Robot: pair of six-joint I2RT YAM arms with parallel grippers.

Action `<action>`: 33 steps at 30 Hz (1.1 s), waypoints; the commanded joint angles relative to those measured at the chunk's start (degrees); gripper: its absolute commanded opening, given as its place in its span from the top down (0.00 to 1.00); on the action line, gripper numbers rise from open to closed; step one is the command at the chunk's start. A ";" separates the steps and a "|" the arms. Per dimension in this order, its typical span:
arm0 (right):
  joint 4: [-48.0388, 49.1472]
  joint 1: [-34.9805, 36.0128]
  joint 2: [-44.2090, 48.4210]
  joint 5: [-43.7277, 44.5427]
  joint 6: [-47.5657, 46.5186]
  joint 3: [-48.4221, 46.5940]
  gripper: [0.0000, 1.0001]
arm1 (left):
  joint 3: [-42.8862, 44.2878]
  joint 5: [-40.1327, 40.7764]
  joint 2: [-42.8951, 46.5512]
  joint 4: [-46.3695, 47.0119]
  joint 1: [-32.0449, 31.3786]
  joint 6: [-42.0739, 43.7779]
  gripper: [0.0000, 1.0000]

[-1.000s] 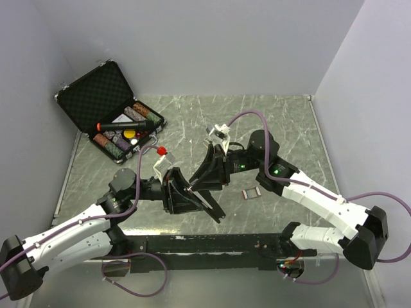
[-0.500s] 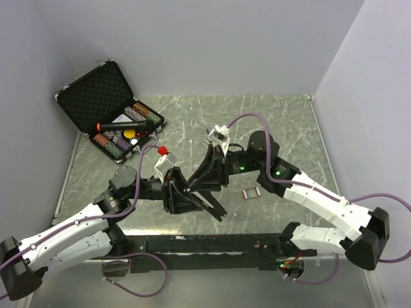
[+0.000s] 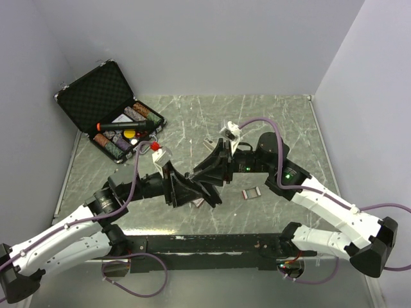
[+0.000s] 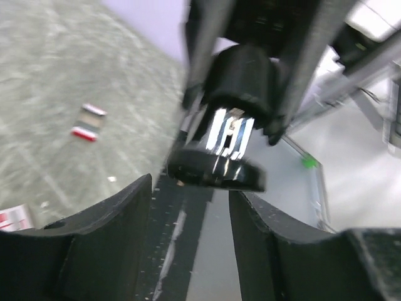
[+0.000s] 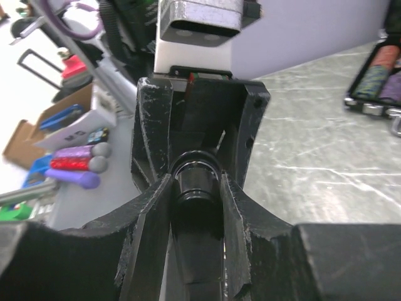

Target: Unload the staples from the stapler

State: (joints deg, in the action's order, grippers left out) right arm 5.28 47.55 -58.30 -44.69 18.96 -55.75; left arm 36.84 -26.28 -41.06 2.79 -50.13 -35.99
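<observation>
stapler (image 5: 195,188) | mid-table, where both arms meet | right gripper (image 5: 194,180): fingers clamped on its black round end | left gripper (image 4: 190,191): fingers parted, empty, stapler just beyond the tips | black body, chrome metal showing

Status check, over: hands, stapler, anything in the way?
Right hand clamped on stapler. Left hand open, just short of it. Small strip lying on table, clear of both hands.
</observation>
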 commanded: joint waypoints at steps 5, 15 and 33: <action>-2.37 0.53 1.97 -3.57 0.47 -1.03 1.00 | 5.17 26.09 0.54 -6.11 1.26 1.36 0.41; -2.47 -3.42 -9.54 5.30 2.48 -7.44 1.00 | 4.73 38.06 3.96 -13.42 1.17 -0.40 0.40; -16.61 -7.82 -43.54 36.67 3.80 -36.35 1.00 | 7.54 55.90 6.96 -30.47 1.17 -3.04 0.41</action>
State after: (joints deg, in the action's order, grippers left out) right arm -8.78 41.41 -96.27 -17.87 20.16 -85.03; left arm 41.54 23.75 -34.70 -23.77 -48.84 -38.37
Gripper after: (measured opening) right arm 0.403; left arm 0.594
